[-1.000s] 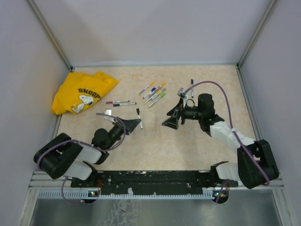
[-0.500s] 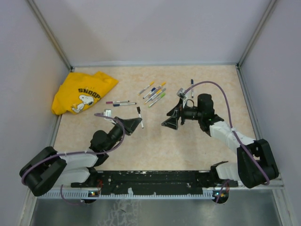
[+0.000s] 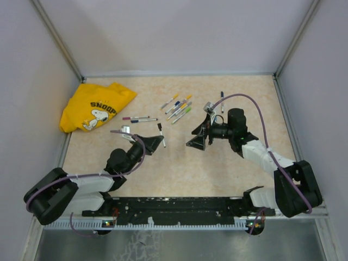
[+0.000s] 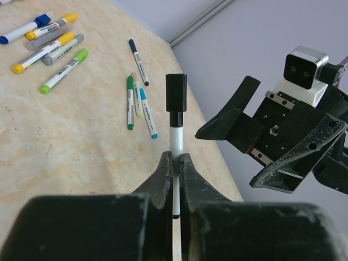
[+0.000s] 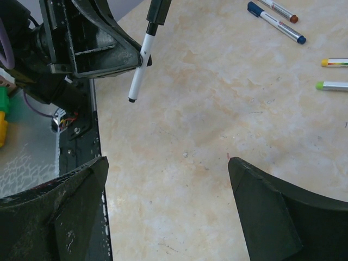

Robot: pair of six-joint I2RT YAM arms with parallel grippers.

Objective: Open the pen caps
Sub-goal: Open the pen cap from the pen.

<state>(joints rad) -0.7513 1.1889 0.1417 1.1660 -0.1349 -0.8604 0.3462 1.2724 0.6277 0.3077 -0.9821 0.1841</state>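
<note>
The right gripper (image 5: 167, 163) hangs over the counter (image 5: 217, 125), jaws spread wide with nothing between them. Ahead to its left, the left gripper (image 5: 138, 57) pinches a tilted white pen (image 5: 138, 70), its black cap (image 5: 157, 11) on. Ahead to its right lie 4 pens, one with a blue cap (image 5: 254, 7).

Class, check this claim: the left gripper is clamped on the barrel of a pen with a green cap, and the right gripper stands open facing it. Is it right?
Not quite. The cap is black, not green, as the left wrist view shows. The rest holds: the left gripper is clamped on the pen barrel and the right gripper stands open.
</note>
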